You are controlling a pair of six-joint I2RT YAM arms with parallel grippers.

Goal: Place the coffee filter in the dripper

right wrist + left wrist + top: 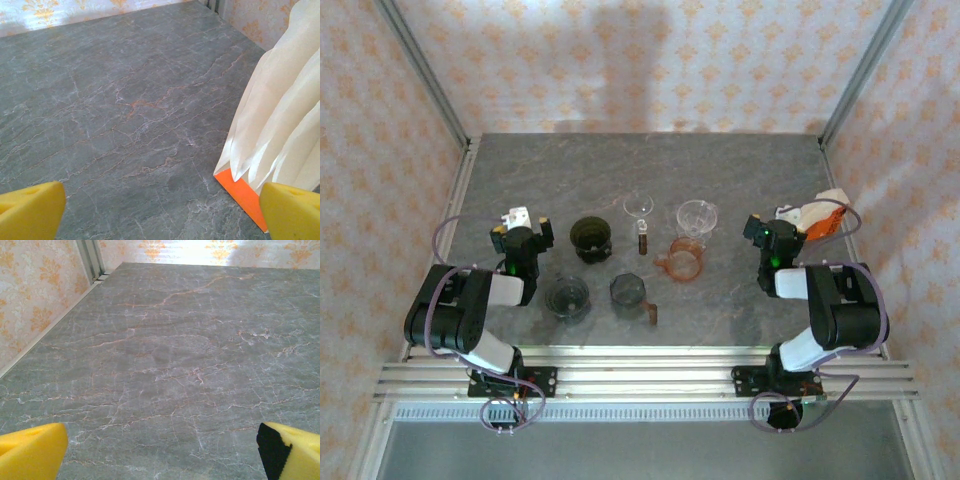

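Coffee filter stack (280, 110) untouched beside right tool (162, 210); it and left tool (160, 452) released, empty.

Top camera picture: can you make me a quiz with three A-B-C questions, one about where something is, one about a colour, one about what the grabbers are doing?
1. Where do the paper filters stand? A. inside a dripper B. beside the right gripper C. on the floor
2. The base under them is: A. blue B. green C. orange
3. The two grippers are: A. both open, empty B. both shut on a filter C. one open, one shut
Answers: 1 B, they rise right next to that gripper. 2 C, an orange edge pokes out below the paper. 3 A, the left gripper and the right one stand wide apart over bare table.
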